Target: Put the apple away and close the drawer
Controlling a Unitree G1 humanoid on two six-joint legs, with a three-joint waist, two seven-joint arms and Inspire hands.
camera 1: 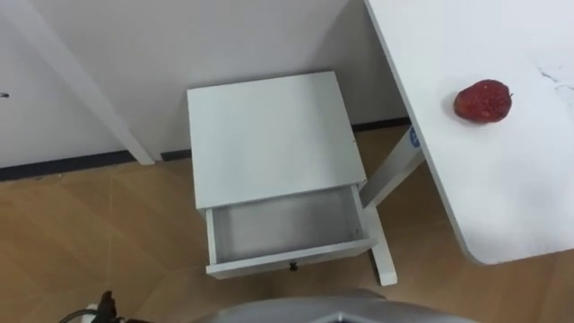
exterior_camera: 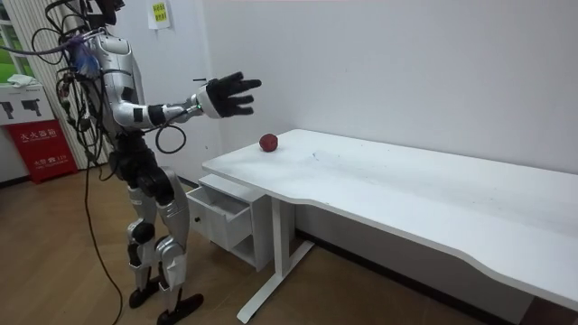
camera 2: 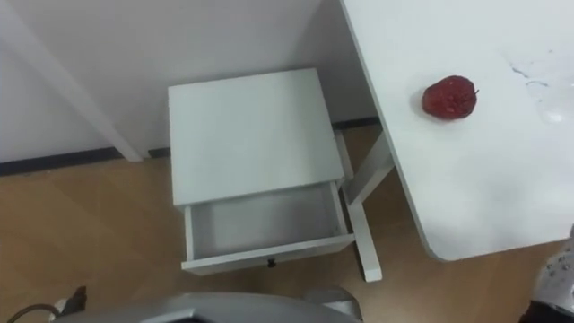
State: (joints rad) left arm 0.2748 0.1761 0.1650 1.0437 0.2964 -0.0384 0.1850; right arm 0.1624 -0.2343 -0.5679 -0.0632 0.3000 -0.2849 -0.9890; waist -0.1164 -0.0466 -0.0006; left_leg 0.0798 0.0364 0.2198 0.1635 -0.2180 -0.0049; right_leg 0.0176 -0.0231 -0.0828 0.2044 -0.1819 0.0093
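White desk [camera 1: 502,179] on right, apple [camera 1: 482,101] sitting near its end. Nightstand [camera 1: 269,135] just beside desk, drawer [camera 1: 287,226] pulled open. Right hand [exterior_camera: 230,95] up in air, fingers spread wide, gripping nothing, well apart from apple.

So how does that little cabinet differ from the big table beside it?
The cabinet is low with a bare square top; the table stands higher, is much wider and carries a red apple. The cabinet has a drawer, pulled open and empty; the table shows none. Both are white and stand by the wall.
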